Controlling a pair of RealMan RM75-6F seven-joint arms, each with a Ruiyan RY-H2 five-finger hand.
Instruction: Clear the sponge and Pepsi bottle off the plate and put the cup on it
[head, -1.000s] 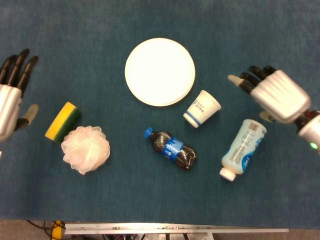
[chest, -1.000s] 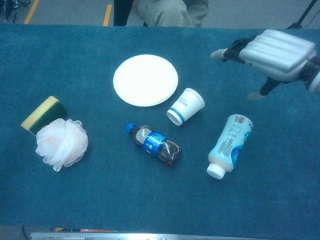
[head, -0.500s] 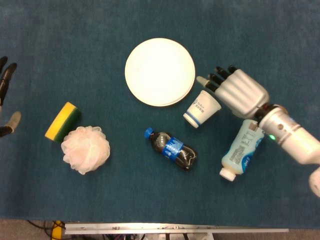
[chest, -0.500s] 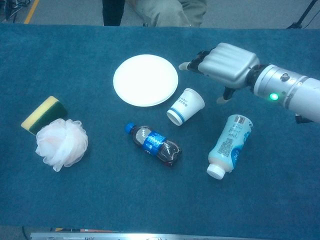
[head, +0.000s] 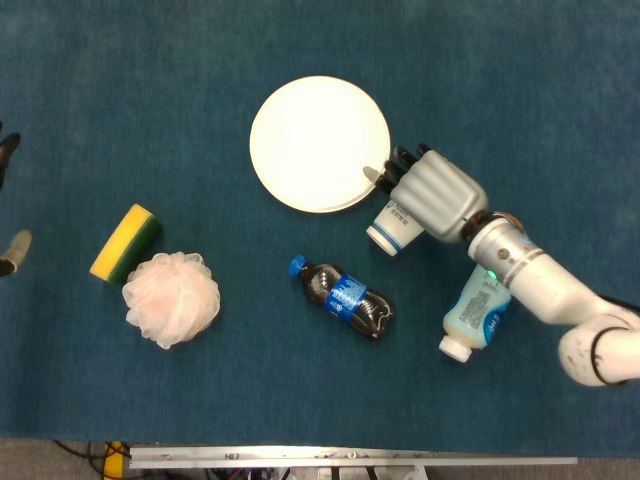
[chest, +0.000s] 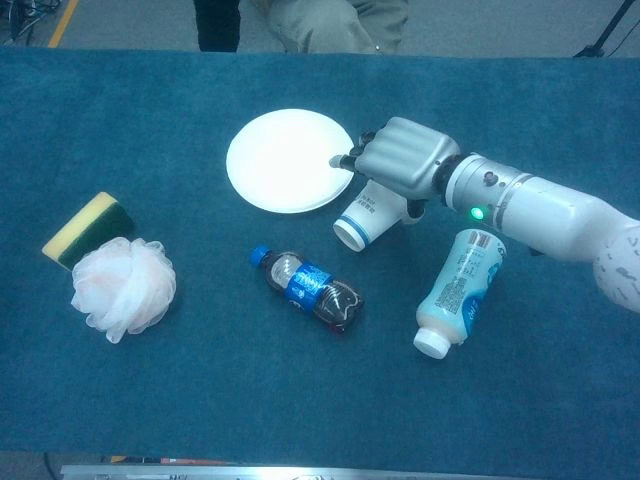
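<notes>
The white plate (head: 320, 130) (chest: 280, 150) lies bare at the table's middle back. A white paper cup (head: 390, 228) (chest: 360, 222) with blue print lies on its side just right of the plate. My right hand (head: 432, 195) (chest: 400, 160) lies over the cup's upper part, its fingers reaching the plate's rim and its thumb on the cup's right side. The Pepsi bottle (head: 345, 298) (chest: 310, 288) lies on the cloth in front of the plate. A yellow-green sponge (head: 127, 243) (chest: 88, 228) sits far left. Only the spread tips of my left hand (head: 12, 252) show at the left edge.
A pink mesh bath puff (head: 170, 298) (chest: 122, 288) touches the sponge. A white lotion bottle (head: 478, 315) (chest: 455, 290) lies on its side under my right forearm. A person stands beyond the table's far edge.
My right hand has moved left and down from the right side onto the cup. My left hand has drawn back almost out of the head view. No object has shifted.
</notes>
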